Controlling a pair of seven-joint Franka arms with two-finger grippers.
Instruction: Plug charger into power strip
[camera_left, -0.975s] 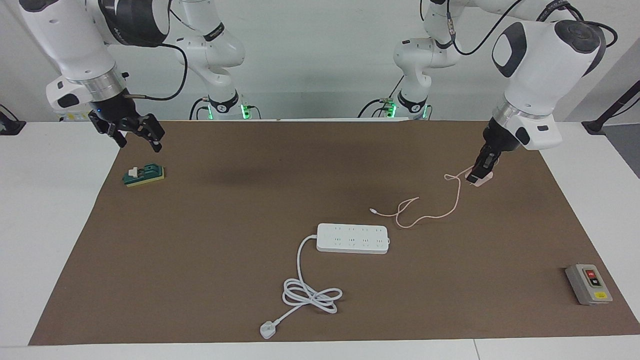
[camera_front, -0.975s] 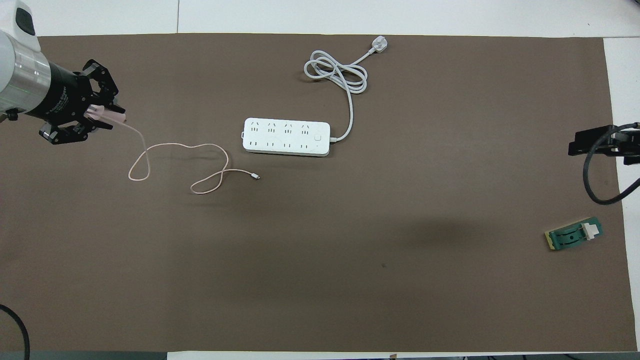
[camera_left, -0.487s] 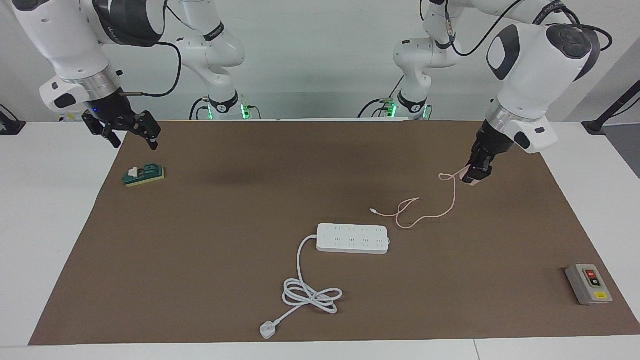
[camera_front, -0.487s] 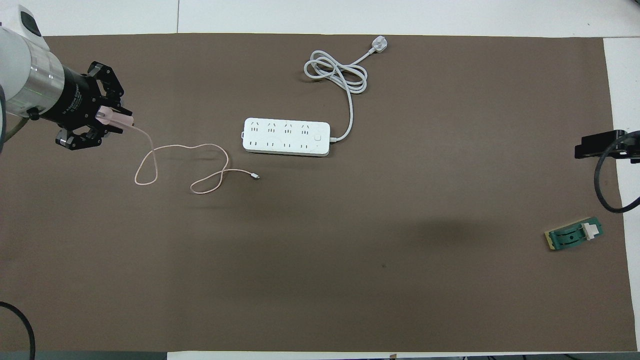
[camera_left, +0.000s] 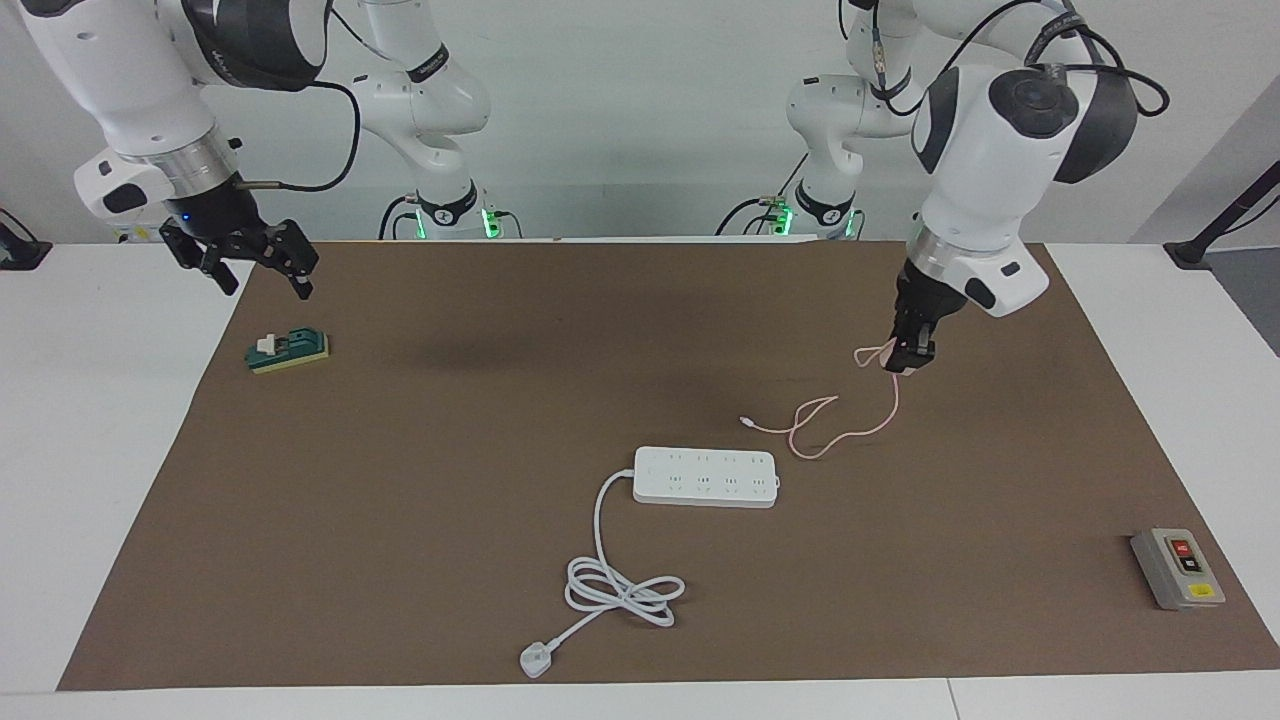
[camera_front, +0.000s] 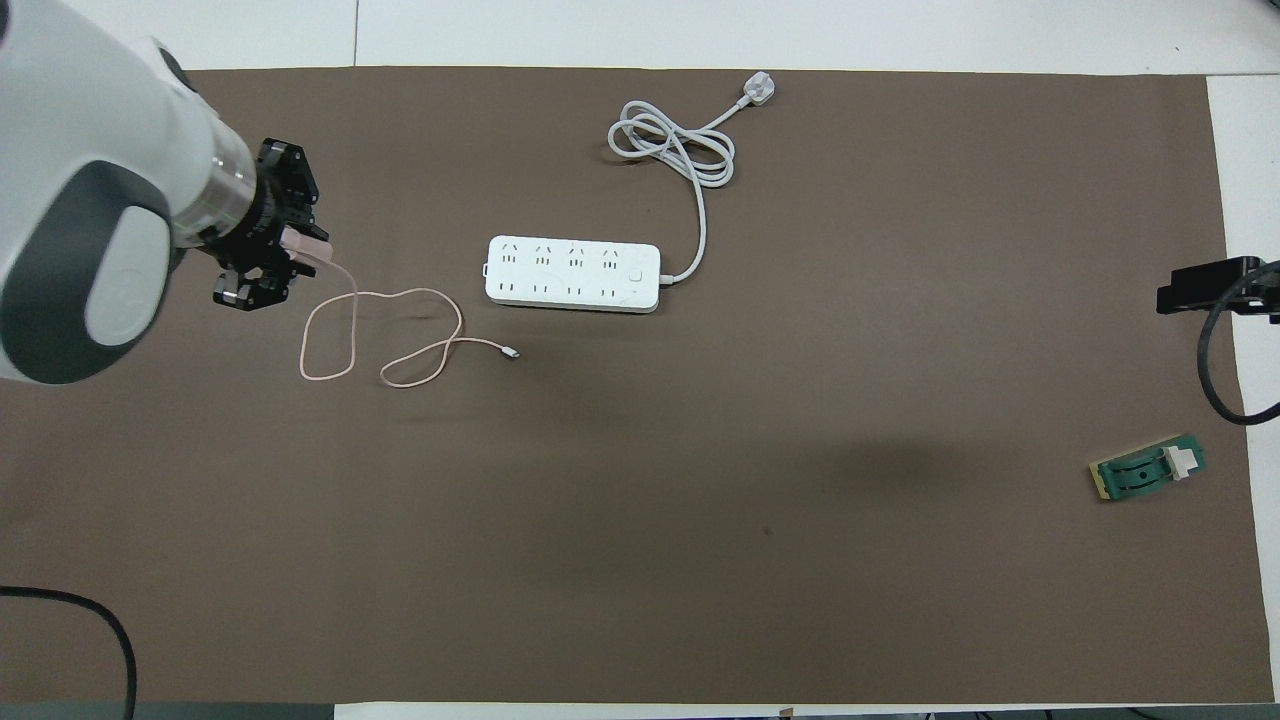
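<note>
While held aloft, the charger (camera_front: 305, 246) points toward the power strip (camera_front: 573, 273).

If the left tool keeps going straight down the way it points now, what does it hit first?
Probably the bare brown mat, or the charger's own cable looped just below. The left tool, shut on the charger, points down and hangs short of the power strip; depth is unclear.

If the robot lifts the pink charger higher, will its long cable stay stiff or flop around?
Probably flop. The cable lies in loose loops on the mat, so it looks soft and will likely dangle and drag. It is thin, so probably light. The left gripper, shut on the charger, may swing it, and the loops might catch on the power strip.
</note>
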